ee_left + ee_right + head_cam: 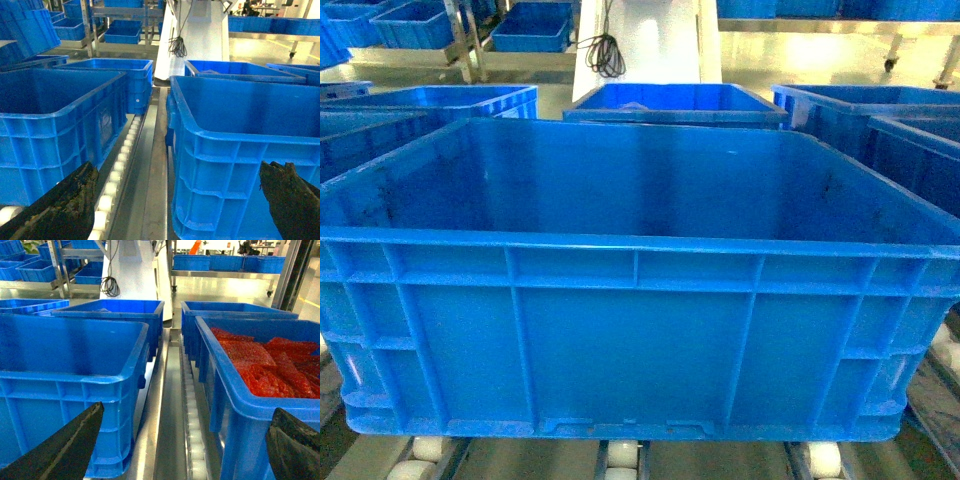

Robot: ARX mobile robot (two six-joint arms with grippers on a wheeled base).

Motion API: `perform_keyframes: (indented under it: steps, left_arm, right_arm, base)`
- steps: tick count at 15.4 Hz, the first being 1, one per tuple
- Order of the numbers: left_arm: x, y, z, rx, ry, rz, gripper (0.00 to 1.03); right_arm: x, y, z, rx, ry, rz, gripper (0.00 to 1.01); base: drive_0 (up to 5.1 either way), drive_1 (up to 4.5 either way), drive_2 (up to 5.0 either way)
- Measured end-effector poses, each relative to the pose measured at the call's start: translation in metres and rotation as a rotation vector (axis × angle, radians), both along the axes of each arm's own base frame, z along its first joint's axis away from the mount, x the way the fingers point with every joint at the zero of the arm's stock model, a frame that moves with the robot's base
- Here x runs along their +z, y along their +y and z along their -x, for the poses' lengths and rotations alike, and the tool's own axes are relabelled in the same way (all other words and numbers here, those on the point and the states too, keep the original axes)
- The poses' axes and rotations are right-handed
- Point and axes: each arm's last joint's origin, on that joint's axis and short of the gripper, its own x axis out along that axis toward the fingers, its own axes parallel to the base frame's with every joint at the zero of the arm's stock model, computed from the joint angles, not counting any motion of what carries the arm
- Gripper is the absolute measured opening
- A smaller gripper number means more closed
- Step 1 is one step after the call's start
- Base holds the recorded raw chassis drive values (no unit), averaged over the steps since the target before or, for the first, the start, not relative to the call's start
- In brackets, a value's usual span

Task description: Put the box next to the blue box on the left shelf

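The box (640, 330), a large bright-blue ribbed crate, empty inside, fills the head view and rests on the left shelf's white rollers (620, 455). In the left wrist view the box (240, 150) stands right of a roller rail (120, 165), and another blue box (50, 125) stands left of that rail, apart from it. My left gripper (177, 167) is open, its dark fingers (65, 205) spread wide around the box's near corner without touching it. My right gripper (189, 409) is open too, straddling the gap beside the box (70, 370). Neither gripper shows in the head view.
A blue crate of red material (260, 370) stands right of the box across a roller rail (192, 430). More blue crates (675, 100) sit behind. A white column with a coiled black cable (605, 50) stands beyond, with distant racks of crates (122, 30).
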Motion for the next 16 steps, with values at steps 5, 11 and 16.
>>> perform_keyframes:
  steps: [5,11,16]
  left_arm:
    - [0.0000,0.0000,0.0000,0.000,0.000,0.000,0.98]
    - [0.0000,0.0000,0.0000,0.000,0.000,0.000,0.98]
    - [0.0000,0.0000,0.0000,0.000,0.000,0.000,0.98]
  right_arm:
    - [0.0000,0.0000,0.0000,0.000,0.000,0.000,0.98]
    - [0.0000,0.0000,0.0000,0.000,0.000,0.000,0.98]
    - [0.0000,0.0000,0.0000,0.000,0.000,0.000,0.98]
  base:
    - [0.0,0.00,0.0]
    - [0.0,0.00,0.0]
    - [0.0,0.00,0.0]
